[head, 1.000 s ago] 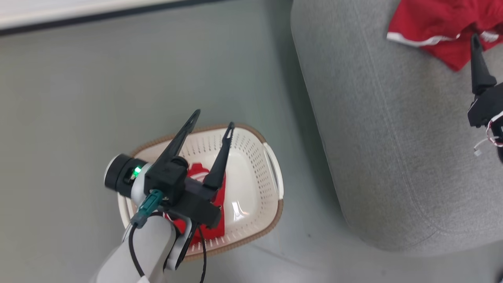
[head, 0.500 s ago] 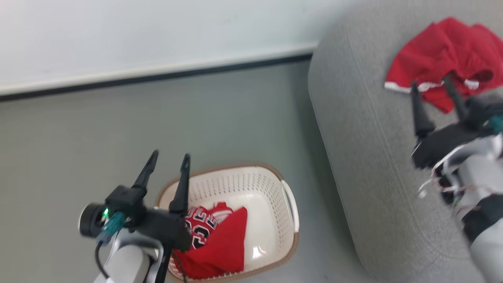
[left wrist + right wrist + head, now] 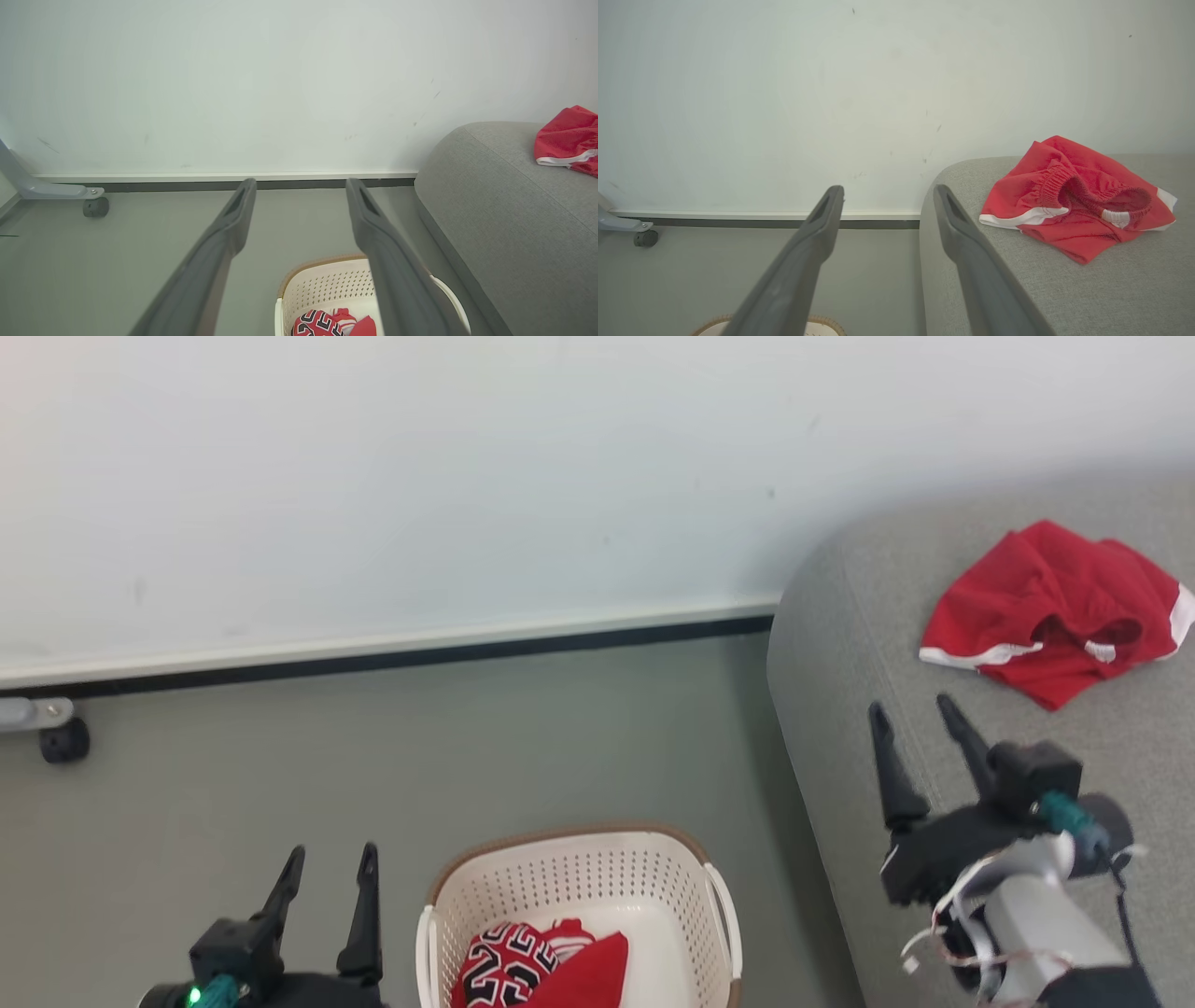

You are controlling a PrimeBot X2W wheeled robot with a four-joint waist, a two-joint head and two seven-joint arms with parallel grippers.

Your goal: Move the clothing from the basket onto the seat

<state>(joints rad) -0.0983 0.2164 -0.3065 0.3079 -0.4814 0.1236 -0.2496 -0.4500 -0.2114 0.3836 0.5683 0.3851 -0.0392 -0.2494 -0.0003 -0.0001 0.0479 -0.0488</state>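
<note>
The task looks half done. A pair of red shorts (image 3: 1055, 611) with white trim and an elastic waistband lies crumpled on the grey seat (image 3: 840, 644), towards its back. A red jersey (image 3: 523, 969) lies in the cream laundry basket (image 3: 569, 835), bunched against the basket's left side. Its black-and-white numerals, which look like "23", are folded over on top. The rest of the basket floor is bare.

Neither claw holds anything. The left gripper (image 3: 333, 852) hangs over the grey floor (image 3: 373, 756) just left of the basket, its two fingers spread apart and pointing towards the wall (image 3: 467, 476). The right gripper (image 3: 910, 707) hovers above the seat's left side, near the shorts but clear of them, its fingers likewise apart.

The step in hand appears to be the pause between transfers. The next move likely calls for an arm, probably the left, to tip its fingers down into the basket, pinch a thick fold of the jersey rather than the perforated wall, lift it clear of the brown rim, and carry it across to the bare seat cushion.
</note>
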